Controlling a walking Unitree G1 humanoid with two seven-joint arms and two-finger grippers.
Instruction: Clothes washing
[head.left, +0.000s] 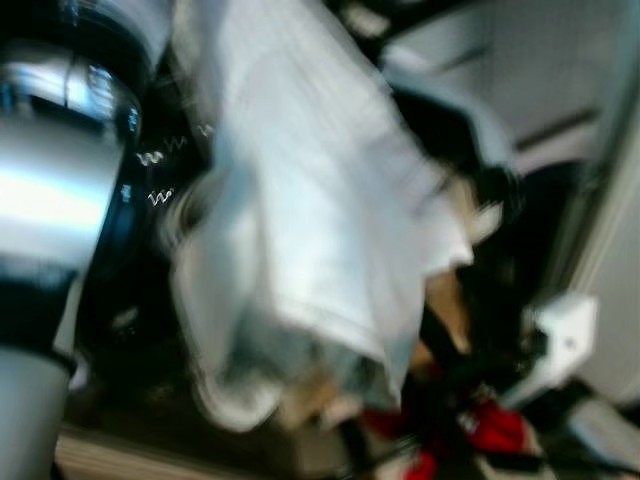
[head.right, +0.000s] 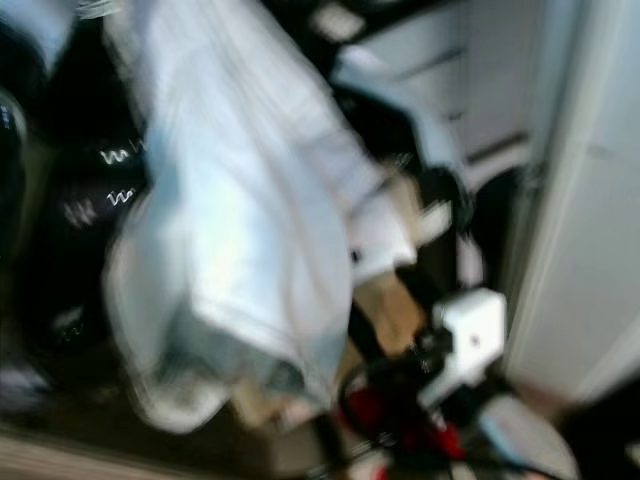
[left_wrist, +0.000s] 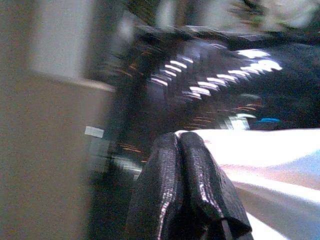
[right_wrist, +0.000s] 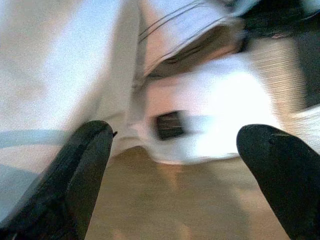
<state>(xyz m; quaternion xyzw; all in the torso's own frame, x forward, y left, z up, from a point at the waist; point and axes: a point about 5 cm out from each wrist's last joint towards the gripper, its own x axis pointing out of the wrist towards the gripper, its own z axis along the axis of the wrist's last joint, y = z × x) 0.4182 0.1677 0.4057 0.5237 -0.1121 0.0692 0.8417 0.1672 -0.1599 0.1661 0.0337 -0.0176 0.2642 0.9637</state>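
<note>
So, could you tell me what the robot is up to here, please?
It is in the middle of handling laundry, and the head views are blurred by motion. A large white garment hangs in front of the robot, over a dark jumble of other items. The left end effector has its fingers pressed together with the white cloth right beside them; whether it pinches the cloth is unclear. The right end effector is open, fingers spread, facing more white fabric without touching it.
</note>
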